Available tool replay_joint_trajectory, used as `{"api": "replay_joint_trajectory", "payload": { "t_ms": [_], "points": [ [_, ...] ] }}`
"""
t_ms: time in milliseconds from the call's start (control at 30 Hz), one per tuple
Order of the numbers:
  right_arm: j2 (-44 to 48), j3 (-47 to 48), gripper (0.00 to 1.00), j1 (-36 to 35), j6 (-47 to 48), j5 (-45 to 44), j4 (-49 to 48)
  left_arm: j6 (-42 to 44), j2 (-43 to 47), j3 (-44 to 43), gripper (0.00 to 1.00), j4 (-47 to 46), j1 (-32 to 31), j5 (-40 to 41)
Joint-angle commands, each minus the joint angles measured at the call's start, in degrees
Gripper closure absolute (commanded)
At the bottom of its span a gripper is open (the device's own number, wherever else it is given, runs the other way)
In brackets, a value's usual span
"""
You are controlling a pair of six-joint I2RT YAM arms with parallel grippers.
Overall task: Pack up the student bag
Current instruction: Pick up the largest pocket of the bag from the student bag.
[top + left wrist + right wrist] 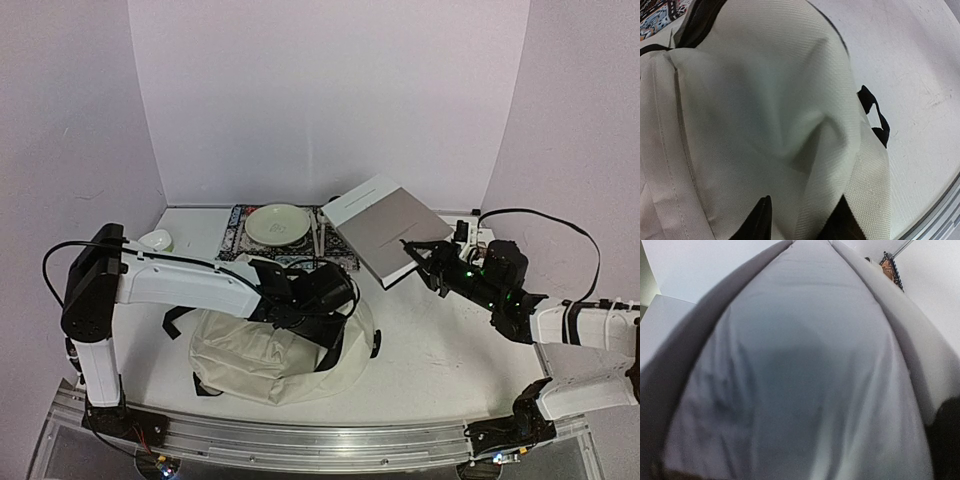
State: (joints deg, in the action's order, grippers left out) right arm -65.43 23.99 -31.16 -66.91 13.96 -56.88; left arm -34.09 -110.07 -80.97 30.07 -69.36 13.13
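On the white desk [440, 350] the student bag [250, 360] lies slumped near the front edge, left of centre, its cream cloth bunched under the left tool [335, 300]. Behind it to the right, a grey slab [385, 225] is clamped at its near edge by the right tool [425, 255]. The left tool's fingers [761, 220] stand partway apart astride a fold of the bag's cloth; whether they pinch it cannot be told.

The large cream fabric backpack [765, 125] is coarse woven cloth, matt, with stitched seams. The flat grey slab [385, 228] looks smooth and matt; the white desk [920, 75] matt and scuffed.
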Motion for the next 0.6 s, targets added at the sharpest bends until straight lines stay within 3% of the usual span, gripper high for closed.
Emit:
{"api": "replay_joint_trajectory", "payload": {
  "t_ms": [0, 133, 567],
  "points": [
    [2.06, 0.76, 0.65, 0.15, 0.36, 0.91, -4.09, 1.8, 0.16, -2.68, 0.81, 0.74, 0.16, -0.64],
    [2.43, 0.89, 0.65, 0.18, 0.23, 1.1, -3.42, 2.51, 3.39, -1.75, 1.0, 1.73, 0.73, 2.83],
    [5.23, 2.16, 0.65, 0.13, -2.4, 6.31, -0.69, 7.58, 12.32, 0.1, 1.0, 7.13, 10.13, 10.3]
  ]
}}
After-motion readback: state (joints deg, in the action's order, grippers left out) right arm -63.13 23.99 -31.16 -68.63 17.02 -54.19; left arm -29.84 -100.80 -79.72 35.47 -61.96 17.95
